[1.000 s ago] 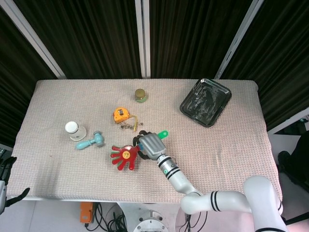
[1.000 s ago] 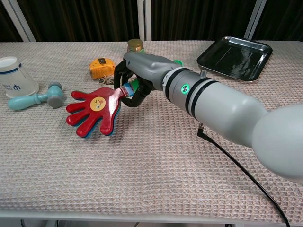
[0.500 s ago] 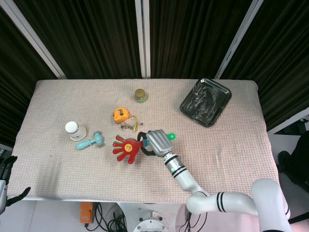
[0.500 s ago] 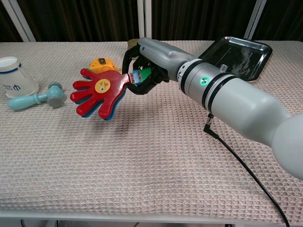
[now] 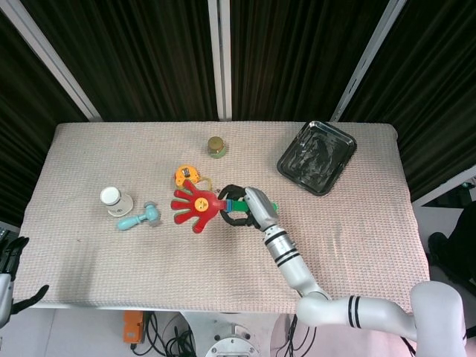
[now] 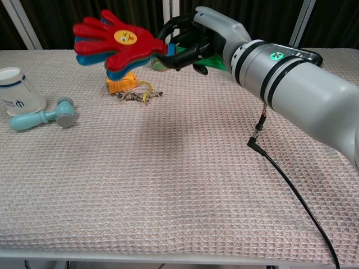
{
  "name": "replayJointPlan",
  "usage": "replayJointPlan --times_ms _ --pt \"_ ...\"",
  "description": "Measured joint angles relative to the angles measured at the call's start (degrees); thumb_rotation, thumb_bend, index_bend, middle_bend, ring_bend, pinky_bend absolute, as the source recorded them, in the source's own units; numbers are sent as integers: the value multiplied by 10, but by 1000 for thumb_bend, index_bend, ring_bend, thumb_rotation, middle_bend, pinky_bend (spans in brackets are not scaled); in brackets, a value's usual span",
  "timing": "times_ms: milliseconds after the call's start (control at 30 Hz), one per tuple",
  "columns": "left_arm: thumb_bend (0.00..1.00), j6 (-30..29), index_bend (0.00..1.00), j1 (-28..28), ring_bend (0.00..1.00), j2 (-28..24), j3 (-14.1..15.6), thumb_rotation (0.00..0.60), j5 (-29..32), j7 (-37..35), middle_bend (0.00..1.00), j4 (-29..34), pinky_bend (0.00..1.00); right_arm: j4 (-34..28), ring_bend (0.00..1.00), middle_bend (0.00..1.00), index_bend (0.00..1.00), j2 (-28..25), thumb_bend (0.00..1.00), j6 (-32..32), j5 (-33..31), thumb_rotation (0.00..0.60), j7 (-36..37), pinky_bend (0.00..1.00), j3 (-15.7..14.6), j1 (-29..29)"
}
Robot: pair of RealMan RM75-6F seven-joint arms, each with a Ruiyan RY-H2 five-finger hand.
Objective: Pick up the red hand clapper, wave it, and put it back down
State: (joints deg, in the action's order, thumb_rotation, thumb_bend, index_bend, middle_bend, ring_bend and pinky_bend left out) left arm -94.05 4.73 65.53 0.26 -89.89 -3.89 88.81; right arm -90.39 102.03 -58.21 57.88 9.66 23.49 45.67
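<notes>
Broadly, starting with the bench (image 5: 89, 253): draped in pale waffle-weave cloth and carrying everything else.

Next, reaching in over the middle of it from the near edge, the right hand (image 6: 196, 39): wrapped around the green handle of the red hand clapper (image 6: 112, 42), fingers closed on it from both sides. Holds the clapper well up off the cloth, palms fanned out toward the robot's left and roughly level. Looks like mid-task, with the pick done and the waving stage in hand; gripped at the handle end, probably so the plastic palms can flap freely.

Off to the far right, well apart, a black tray (image 5: 316, 158). To the left, a white cup (image 5: 111, 197) standing beside a teal toy hammer (image 5: 137, 217). Beyond the clapper, an orange tape measure (image 6: 120, 84) with a small tangle of chain (image 6: 132, 95) touching it: worth avoiding when setting down. Behind, a small jar (image 5: 216, 146).

At the lower left corner, only a sliver of the left hand (image 5: 11, 275); its fingers are spread wide.
</notes>
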Motion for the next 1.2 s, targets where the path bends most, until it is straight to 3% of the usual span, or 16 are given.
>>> replayJointPlan --times_ms 167,267,467,633,833,967,1067,1200 --pt "141 3 74 -3 0 -1 -1 600 -1 4 71 4 43 -42 641 661 954 -34 403 33 -12 600 145 911 47 -33" --pt "142 5 74 -4 0 0 -1 600 0 5 71 5 43 -61 649 661 954 -47 411 37 -14 600 190 920 72 -52" --pt "141 9 73 -5 0 1 -1 600 3 5 71 4 43 -53 650 664 954 -51 413 40 9 600 192 921 59 -56" --pt "142 12 73 -5 0 0 1 600 6 5 71 6 43 -17 672 693 958 -49 459 26 43 600 83 921 25 -40" --pt "142 13 74 -5 0 -1 1 600 7 2 71 6 43 4 679 694 981 -55 432 13 33 600 -186 921 -16 -14" --pt "142 13 73 -5 0 -2 1 600 6 2 71 8 43 -12 690 705 991 -64 432 -1 -24 600 -363 921 -30 5" --pt "141 12 74 -5 0 -3 0 600 7 2 71 8 43 -30 698 713 991 -71 432 -7 -69 600 -428 927 -30 13" --pt "141 12 74 -6 0 -2 0 600 6 2 71 8 43 -54 714 729 988 -76 421 -10 -77 600 -427 936 -19 11"
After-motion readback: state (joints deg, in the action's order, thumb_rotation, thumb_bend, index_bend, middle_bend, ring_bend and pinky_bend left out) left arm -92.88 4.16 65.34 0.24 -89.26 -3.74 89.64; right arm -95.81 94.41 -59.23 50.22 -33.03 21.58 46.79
